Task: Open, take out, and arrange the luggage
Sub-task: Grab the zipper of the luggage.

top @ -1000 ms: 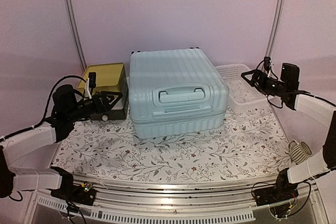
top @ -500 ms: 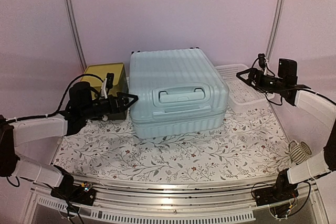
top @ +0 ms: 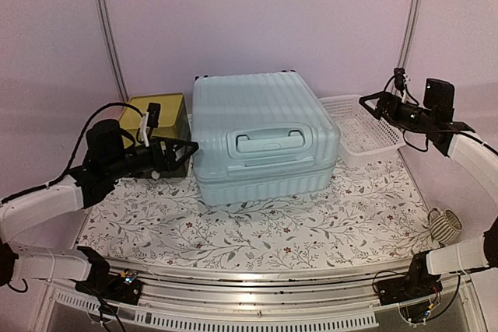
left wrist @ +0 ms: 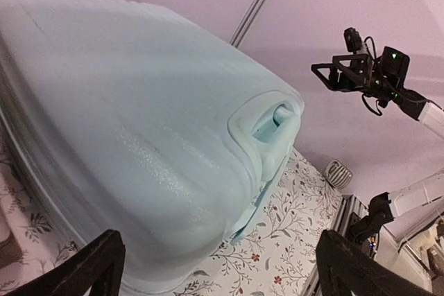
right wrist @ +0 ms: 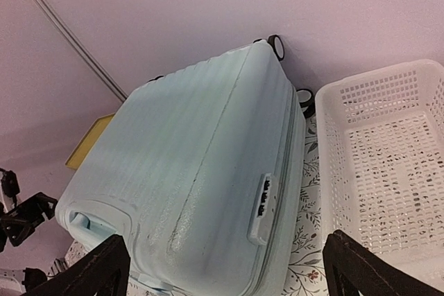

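- Jaws wide apart and empty on the left gripper [top: 184, 153], just beside the suitcase [top: 261, 134] at its nine o'clock.
- Jaws spread too on the right gripper [top: 372, 106], hovering by the lattice basket [top: 342, 101] at three o'clock.
- Suitcase lies shut, centre table: I'd steady one flank and work the side seam.

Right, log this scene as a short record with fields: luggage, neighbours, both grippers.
luggage: pale mint hard-shell case, lying flat on the floral table cover, shut, moulded handle facing the arms
left of it: yellow-topped box
right of it: white lattice basket, nothing seen inside
left gripper: open, holding nothing, at the luggage's left side; contact cannot be told
right gripper: open, holding nothing, raised over the basket, apart from the luggage
task state: luggage not yet opened
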You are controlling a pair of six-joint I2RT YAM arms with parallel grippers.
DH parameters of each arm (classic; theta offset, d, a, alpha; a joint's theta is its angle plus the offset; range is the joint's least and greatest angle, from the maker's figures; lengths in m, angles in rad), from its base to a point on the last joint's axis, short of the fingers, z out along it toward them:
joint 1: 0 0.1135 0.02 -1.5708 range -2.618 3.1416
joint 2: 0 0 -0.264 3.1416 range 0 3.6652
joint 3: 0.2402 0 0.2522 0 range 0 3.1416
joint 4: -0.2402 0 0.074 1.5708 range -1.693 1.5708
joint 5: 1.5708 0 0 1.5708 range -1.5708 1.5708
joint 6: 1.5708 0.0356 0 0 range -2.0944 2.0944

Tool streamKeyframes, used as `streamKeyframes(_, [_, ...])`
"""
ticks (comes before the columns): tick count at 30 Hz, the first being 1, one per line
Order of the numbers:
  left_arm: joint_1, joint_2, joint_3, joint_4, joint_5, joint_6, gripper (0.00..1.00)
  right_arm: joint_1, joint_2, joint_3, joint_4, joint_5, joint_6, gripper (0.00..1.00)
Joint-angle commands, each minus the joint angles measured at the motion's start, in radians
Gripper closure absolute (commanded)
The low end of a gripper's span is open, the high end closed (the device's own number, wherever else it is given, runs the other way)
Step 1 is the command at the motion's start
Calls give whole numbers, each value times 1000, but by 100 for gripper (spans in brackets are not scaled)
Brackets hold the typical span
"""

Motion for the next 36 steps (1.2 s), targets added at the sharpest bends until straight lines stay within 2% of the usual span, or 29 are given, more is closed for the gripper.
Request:
streamKeyframes(1, [-11, -130, -80, -74, -163, 93, 3, -42, -25, -10, -16, 16, -14, 1])
streamKeyframes(4, [-8, -153, -105, -167, -321, 83, 6, -43, -28, -6, 2, -75, -27, 1])
streamKeyframes(6, [0, -142, -109, -223, -376, 70, 6, -42, -37, -10, 29, -133, -34, 1])
streamKeyframes(11, [72, -111, -159, -193, -240, 84, 6, -41, -95, -60, 107, -120, -26, 1])
streamKeyframes(16, [201, -113, -283, -18, -64, 59, 2, -42, -172, -172, 243, -38, 37, 1])
streamKeyframes(21, [215, -107, -331, 86, -123, 69, 2, -42, -193, -196, 286, -77, 21, 1])
streamKeyframes(26, [214, -98, -380, 199, -167, 146, 2, -41, -165, -186, 292, -132, 8, 1])
streamKeyframes(32, [209, -59, -554, 586, -78, 218, 13, -41, -127, -187, 324, -183, 11, 1])
streamKeyframes(36, [207, 41, -571, 718, -30, 258, 19, -41, -98, -188, 358, -227, 22, 1])
